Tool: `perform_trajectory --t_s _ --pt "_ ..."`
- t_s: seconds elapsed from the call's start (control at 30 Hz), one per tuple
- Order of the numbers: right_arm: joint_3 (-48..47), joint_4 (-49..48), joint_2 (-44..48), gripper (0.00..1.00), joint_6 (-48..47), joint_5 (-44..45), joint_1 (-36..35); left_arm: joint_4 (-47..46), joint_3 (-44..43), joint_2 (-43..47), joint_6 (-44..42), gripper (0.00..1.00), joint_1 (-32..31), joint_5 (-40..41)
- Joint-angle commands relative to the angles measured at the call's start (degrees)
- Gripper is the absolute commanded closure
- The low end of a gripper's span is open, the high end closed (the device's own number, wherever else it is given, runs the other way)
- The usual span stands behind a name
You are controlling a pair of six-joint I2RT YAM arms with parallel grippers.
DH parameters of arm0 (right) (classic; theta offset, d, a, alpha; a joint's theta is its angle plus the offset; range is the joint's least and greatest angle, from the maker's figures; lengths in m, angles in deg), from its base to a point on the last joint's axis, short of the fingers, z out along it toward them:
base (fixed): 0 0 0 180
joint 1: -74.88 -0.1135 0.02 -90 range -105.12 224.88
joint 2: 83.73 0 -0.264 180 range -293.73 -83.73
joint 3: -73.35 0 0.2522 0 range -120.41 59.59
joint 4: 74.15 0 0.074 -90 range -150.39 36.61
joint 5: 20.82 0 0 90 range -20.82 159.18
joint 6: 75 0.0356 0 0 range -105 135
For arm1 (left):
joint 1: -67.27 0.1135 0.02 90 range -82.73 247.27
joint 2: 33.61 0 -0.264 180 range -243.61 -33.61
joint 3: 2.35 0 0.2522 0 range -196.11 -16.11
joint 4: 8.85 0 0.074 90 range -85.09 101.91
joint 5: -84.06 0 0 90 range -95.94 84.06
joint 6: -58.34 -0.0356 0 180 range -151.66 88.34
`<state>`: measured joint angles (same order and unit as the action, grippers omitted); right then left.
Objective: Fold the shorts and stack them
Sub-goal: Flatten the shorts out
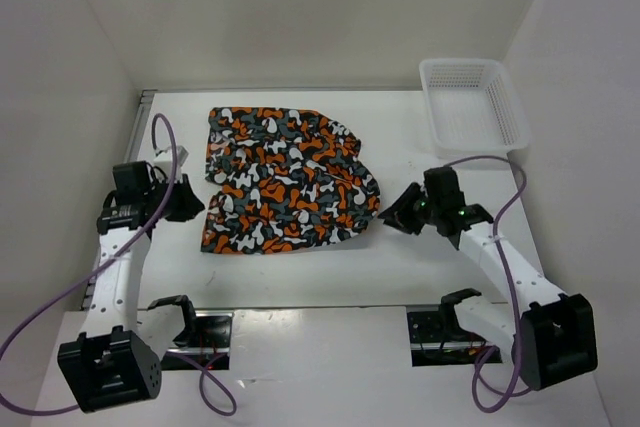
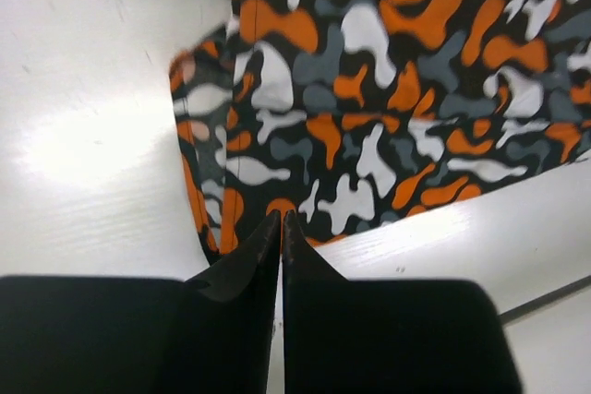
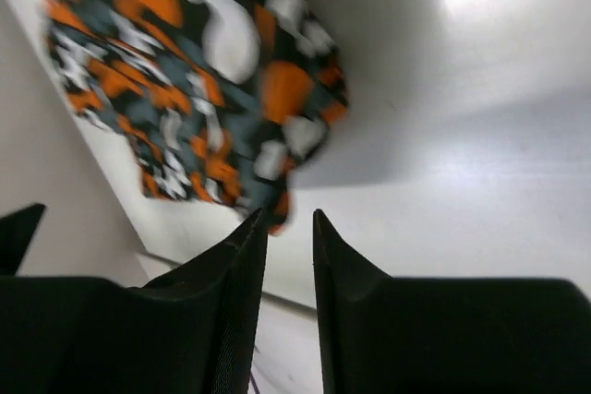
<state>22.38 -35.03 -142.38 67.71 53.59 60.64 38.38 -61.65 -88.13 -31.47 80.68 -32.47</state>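
Note:
The shorts (image 1: 285, 179) lie spread in the middle of the white table, in an orange, white, grey and black camouflage print. My left gripper (image 1: 196, 207) sits just off their left edge. In the left wrist view its jaws (image 2: 282, 220) are pressed almost together with nothing between them, and the shorts (image 2: 369, 117) lie right ahead of the tips. My right gripper (image 1: 386, 215) hovers beside the right edge of the shorts. Its jaws (image 3: 288, 220) stand a narrow gap apart, empty, with the blurred shorts (image 3: 185, 71) ahead and to the left.
A white mesh basket (image 1: 430, 107) stands at the back right corner of the table. White walls close in the left, back and right sides. Purple cables (image 1: 165, 162) loop along both arms.

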Motion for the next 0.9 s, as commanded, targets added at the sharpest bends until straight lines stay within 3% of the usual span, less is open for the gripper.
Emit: perform_trajectory --t_s 0.0,0.03,0.07,0.1,0.13,0.17,0.23,0.37,0.43,0.47,0.53,0.67,0.73,0.83,0.87 --pt "6.0 -7.2 -1.0 0.69 5.4 -3.3 -2.7 -2.7 4.9 -0.7 -0.2 0.93 -0.3 -0.8" --pt "6.0 -7.7 -1.5 0.64 5.9 -3.3 -2.7 -3.7 8.4 -0.7 -0.2 0.67 -0.3 -1.6" --pt "6.5 -7.7 -2.6 0.55 5.9 -3.9 -2.7 -4.9 9.9 -0.7 -0.2 0.33 -0.3 -2.4" --pt "6.5 -9.4 -3.1 0.39 5.4 -4.6 -2.7 -6.6 11.1 -1.2 -0.2 0.21 -0.3 -2.4" --pt "6.5 -10.2 -3.8 0.34 5.4 -5.1 -2.7 -7.7 11.6 -1.2 -0.2 0.12 -0.3 -2.4" --pt "5.8 -10.8 -5.8 0.28 4.7 -5.1 -2.7 -10.4 11.6 -3.1 -0.2 0.10 -0.8 -1.8" --pt "4.9 -12.5 -8.2 0.26 4.2 -6.7 -2.7 -13.2 11.0 -5.5 -0.2 0.12 -1.4 -1.3" --pt "0.7 -13.6 -12.8 0.26 2.9 -7.6 -2.7 -18.2 3.8 -19.3 -0.2 0.25 -4.2 1.0" --pt "-1.2 -13.6 -13.4 0.26 2.4 -6.9 -2.7 -18.7 -0.5 -26.7 -0.2 0.24 -5.5 1.0" --pt "-1.2 -13.1 -13.9 0.26 1.9 -6.9 -2.7 -20.7 -1.2 -29.0 -0.2 0.16 -6.7 1.0" --pt "-1.8 -13.6 -14.5 0.26 1.9 -6.9 -2.7 -21.4 -3.8 -34.9 -0.2 0.12 -7.8 1.0" --pt "-1.1 -14.8 -15.0 0.20 3.2 -7.5 -3.2 -23.6 -4.3 -38.8 -0.2 0.18 -9.7 0.2" --pt "-0.5 -15.3 -15.0 0.20 3.7 -8.1 -3.3 -23.6 -4.3 -38.3 -0.2 0.29 -10.2 -0.3" --pt "-0.5 -15.3 -15.0 0.23 3.7 -8.7 -3.3 -21.4 -5.2 -37.0 -0.2 0.67 -10.2 -0.3" --pt "-0.5 -15.3 -14.4 0.25 3.7 -8.7 -3.3 -20.5 -6.6 -36.1 -0.2 0.92 -10.2 -0.3"
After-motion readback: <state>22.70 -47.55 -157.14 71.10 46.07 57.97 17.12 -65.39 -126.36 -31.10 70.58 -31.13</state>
